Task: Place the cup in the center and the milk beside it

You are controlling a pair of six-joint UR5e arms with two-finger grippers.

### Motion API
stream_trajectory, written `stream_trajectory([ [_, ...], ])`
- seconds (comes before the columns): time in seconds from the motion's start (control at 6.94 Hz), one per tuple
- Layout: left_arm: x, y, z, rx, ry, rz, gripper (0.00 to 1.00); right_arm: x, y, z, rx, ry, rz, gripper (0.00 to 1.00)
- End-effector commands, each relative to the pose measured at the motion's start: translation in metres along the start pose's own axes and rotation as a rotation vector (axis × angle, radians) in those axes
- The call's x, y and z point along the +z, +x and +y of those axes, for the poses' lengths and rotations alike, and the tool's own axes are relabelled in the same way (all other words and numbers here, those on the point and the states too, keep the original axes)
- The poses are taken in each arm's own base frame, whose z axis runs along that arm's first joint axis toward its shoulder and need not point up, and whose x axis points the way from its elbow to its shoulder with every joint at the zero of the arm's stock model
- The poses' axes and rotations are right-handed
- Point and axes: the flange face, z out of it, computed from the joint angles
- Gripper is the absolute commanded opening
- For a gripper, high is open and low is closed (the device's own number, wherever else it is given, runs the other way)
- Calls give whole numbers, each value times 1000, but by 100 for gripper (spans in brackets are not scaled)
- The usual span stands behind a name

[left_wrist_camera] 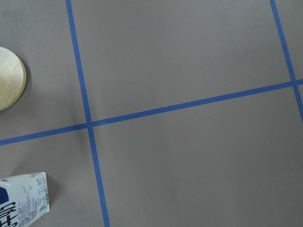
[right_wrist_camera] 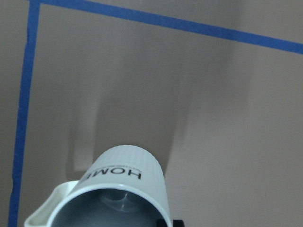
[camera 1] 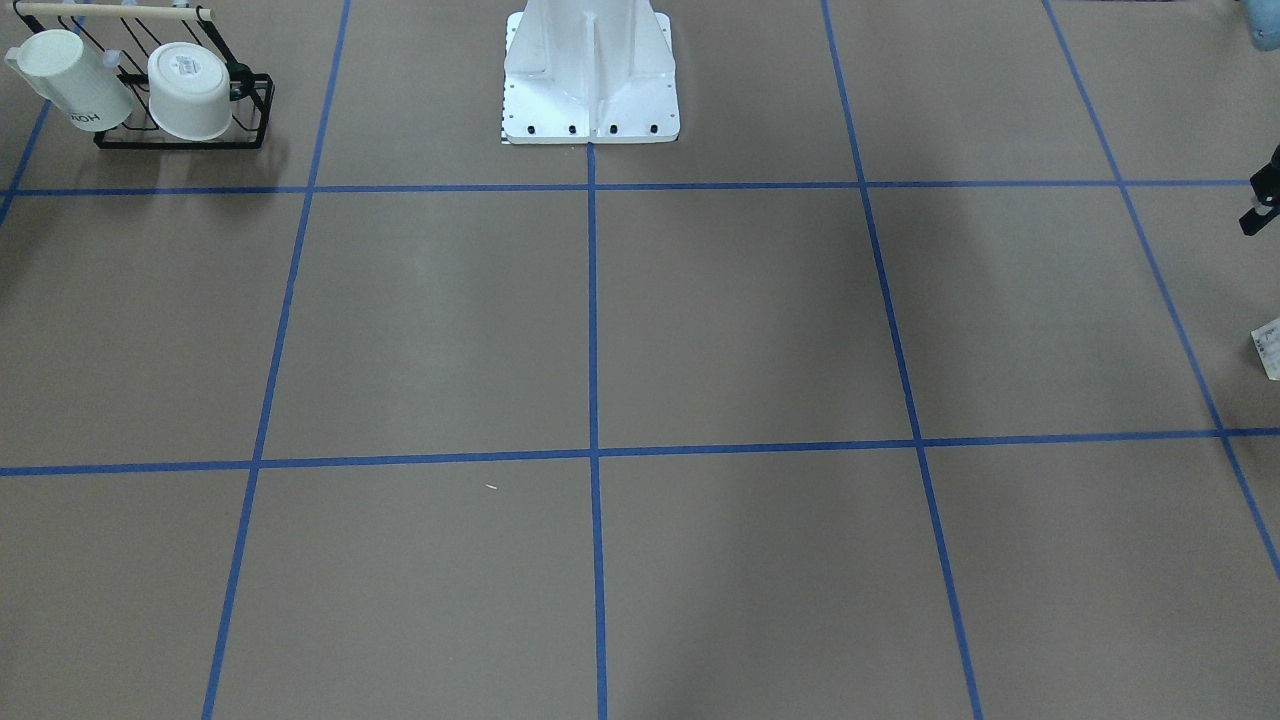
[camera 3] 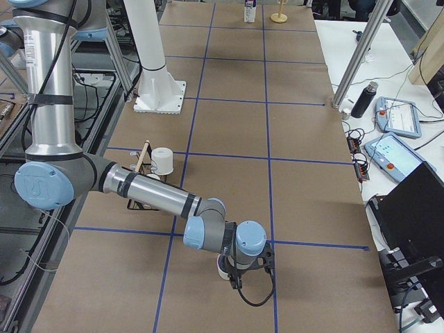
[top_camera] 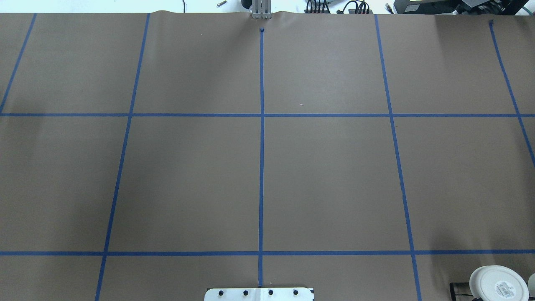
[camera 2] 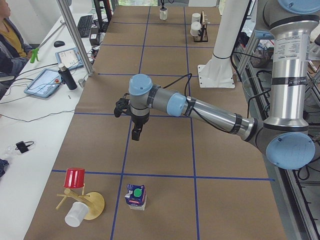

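Observation:
The cup [right_wrist_camera: 120,189], a white ribbed mug with a grey inside and "HOME" lettering, fills the bottom of the right wrist view. My right gripper [camera 3: 234,274] is shut on it, just above the table near the right end; the cup [camera 3: 223,266] shows under the gripper. The milk [camera 2: 136,196], a blue and white carton with a green cap, stands at the table's left end; it also shows in the left wrist view [left_wrist_camera: 21,198]. My left gripper [camera 2: 136,134] hovers above the table, farther in than the milk. It is open. The center [top_camera: 261,184] is bare brown surface with blue tape lines.
A black wire rack [camera 1: 250,110] at the right end holds two white mugs [camera 1: 190,90]. A wooden stand with a red cup [camera 2: 75,177] and a white cup [camera 2: 75,215] stands next to the milk. The white robot base [camera 1: 590,90] is at the table's back edge.

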Motion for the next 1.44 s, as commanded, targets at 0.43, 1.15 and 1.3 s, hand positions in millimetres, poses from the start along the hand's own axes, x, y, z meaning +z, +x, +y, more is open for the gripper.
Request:
stream_trajectory([
  [0.43,-1,2,0,16,4,1,98,-164,-163,-101,37,126,-82,0],
  [1.15,1,3,-5,12,2,2,98,-160,-705,-160,-26,160,-146,0],
  [1.3,14,4,-7,17,-22,5,98,-164,-771,-150,-122,188,-185,0],
])
